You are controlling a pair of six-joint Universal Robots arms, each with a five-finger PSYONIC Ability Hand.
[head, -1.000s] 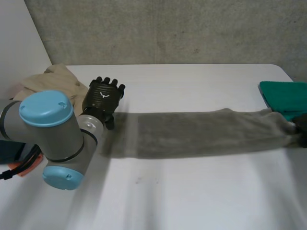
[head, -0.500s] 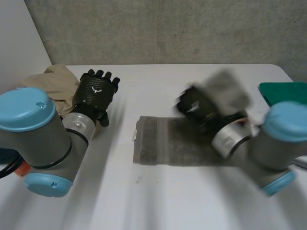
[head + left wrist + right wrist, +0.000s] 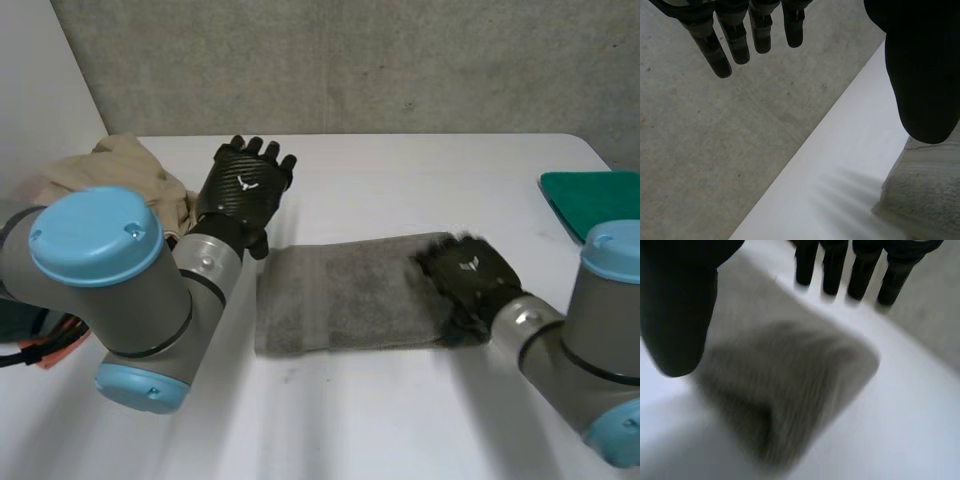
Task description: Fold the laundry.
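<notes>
A grey towel lies folded on the white table in the head view. My left hand hovers just beyond the towel's left end, fingers straight and spread, holding nothing; a towel corner lies under its thumb. My right hand is over the towel's right end. In the right wrist view its fingers are straight, the thumb stands apart, and the towel lies loose below the palm.
A beige cloth is heaped at the table's far left, close behind my left arm. A folded green cloth lies at the right edge. The table's far edge runs past the left hand, with concrete floor beyond.
The right hand swung left with the towel's right end, laid it over the left half and let go. The long towel is now half its length. The left hand shifted slightly right.
</notes>
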